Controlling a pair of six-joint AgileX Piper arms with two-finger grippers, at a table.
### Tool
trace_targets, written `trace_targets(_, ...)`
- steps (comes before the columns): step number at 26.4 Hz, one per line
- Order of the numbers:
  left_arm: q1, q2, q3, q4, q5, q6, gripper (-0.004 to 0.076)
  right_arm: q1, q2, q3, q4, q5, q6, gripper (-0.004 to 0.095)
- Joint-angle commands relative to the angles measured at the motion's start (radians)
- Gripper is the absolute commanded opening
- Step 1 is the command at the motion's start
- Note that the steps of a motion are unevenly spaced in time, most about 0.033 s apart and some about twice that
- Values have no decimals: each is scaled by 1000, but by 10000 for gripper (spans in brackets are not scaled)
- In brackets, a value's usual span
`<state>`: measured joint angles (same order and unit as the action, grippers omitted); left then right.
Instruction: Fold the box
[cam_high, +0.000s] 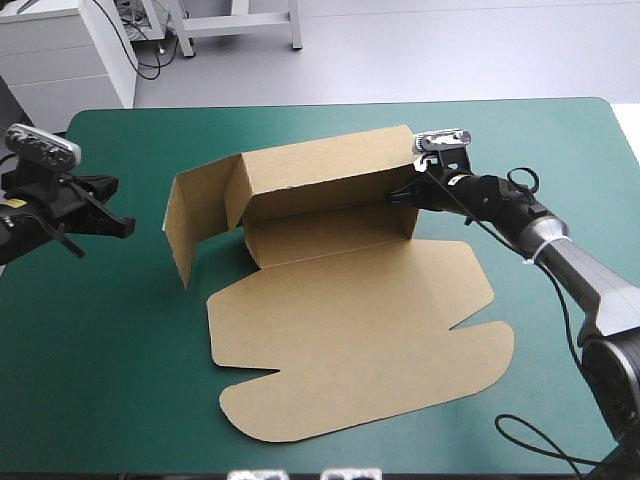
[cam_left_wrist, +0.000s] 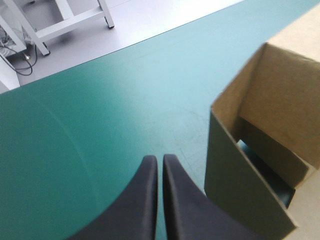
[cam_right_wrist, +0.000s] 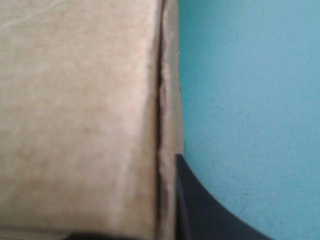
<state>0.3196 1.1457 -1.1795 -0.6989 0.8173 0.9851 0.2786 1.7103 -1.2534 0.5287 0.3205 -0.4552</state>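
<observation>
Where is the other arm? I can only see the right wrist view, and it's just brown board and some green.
Observer: The left gripper is off beside the left end of the box, not touching it, shut and holding nothing.
Operator: Is the box all folded?
Observer: No. Its back and left walls stand up, but the lid lies flat on the teal-green cover.
Operator: Which bit is my gripper on?
Observer: The right gripper is shut on the box at the right end of the back wall.
</observation>
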Motion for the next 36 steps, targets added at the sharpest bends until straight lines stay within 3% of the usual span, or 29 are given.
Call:
trace_targets(1, 107, 34, 14, -241, -20, 82, 16, -3, -42, -22, 0, 48, 12, -4)
trace_targets(8, 168, 181, 35, -387, 5, 86, 16, -3, -42, -22, -44, 57, 83, -3)
trace_targets(10, 168, 199, 35, -403, 18, 86, 16, -3, -41, -35, -116, 83, 159, -3)
trace_targets(15, 168, 204, 35, -408, 16, 97, 16, -3, -41, -106, -429, 198, 441, -3)
trace_targets(20, 168, 204, 35, -424, 15, 101, 16, -3, -41, -226, -569, 375, 519, -4)
trace_targets(28, 168, 204, 35, -460, 15, 101, 15, -3, -41, -425, -550, 710, 486, -4)
trace_targets(33, 149, 205, 35, -453, 9, 108, 9, -3, -41, -528, -377, 906, 455, -4)
trace_targets(36, 100, 205, 35, -435, 6, 108, 6, -3, -53, -538, -236, 927, 455, -4)
